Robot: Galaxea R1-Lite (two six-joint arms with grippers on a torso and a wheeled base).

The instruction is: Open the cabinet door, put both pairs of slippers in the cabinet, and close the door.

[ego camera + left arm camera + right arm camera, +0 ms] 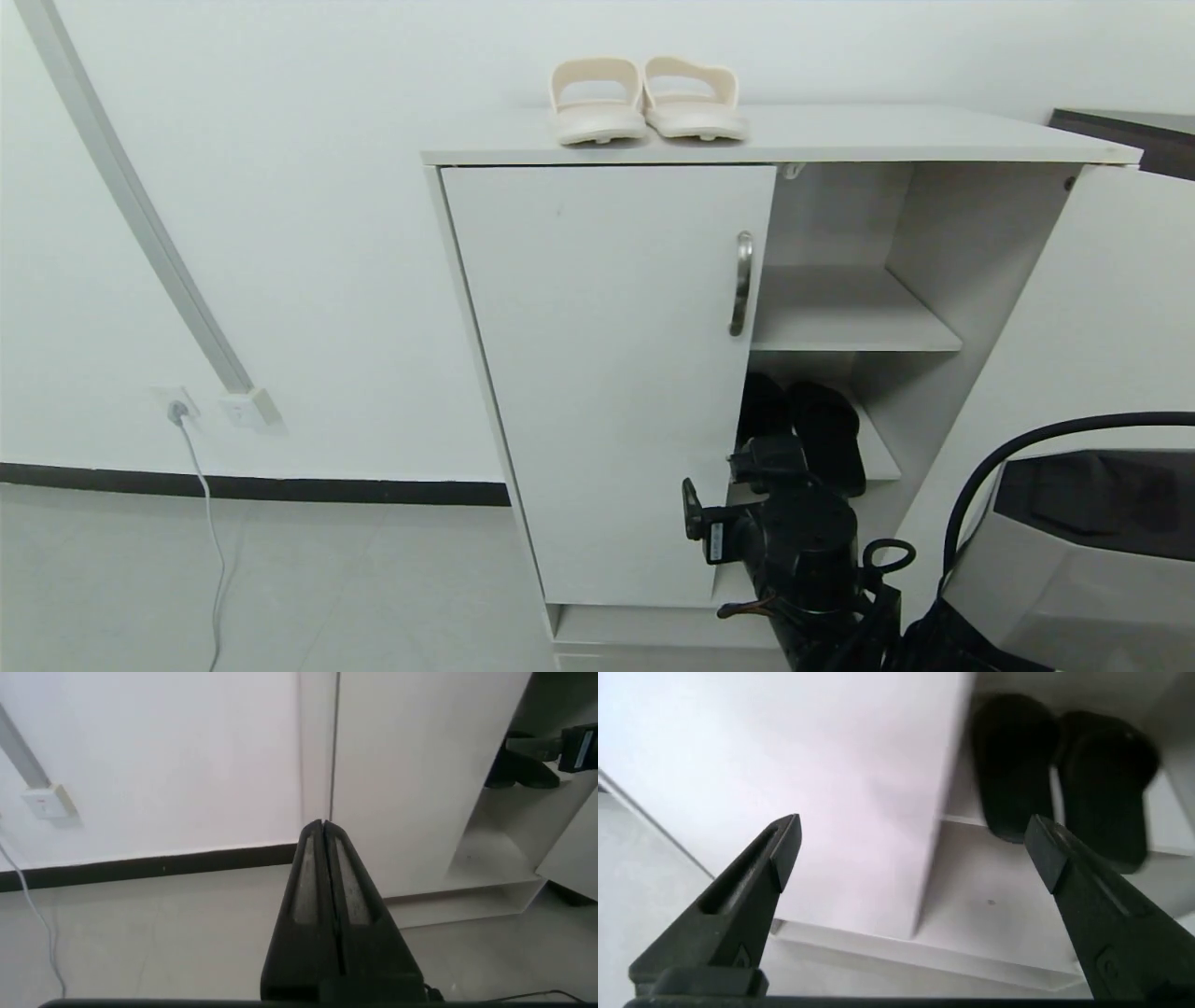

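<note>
On the lower shelf [990, 905] of the white wooden cabinet [840, 135] lay the pair of black rubber slippers [812, 429]; the right gripper [913, 826] stood spread before them, the left gripper [322, 835] pressed together. The cream foam slippers [646, 101], by the top's front edge, likely wanted one pinch across both straps.

The pair of black rubber slippers [826, 434] lies at the left edge of the white wooden cabinet's [653, 135] lower shelf, half concealed. The closed left door [607, 373] covers one slipper's outer side, and the black right arm's wrist [794, 532] hides its near end. In the right wrist view their far ends are within the frame but blurred. The open right door [1074, 327] and the cabinet's base run out of frame, as does a white cable [210, 560]. A dark slab [1130, 126] past the cabinet's right corner is unidentifiable.
</note>
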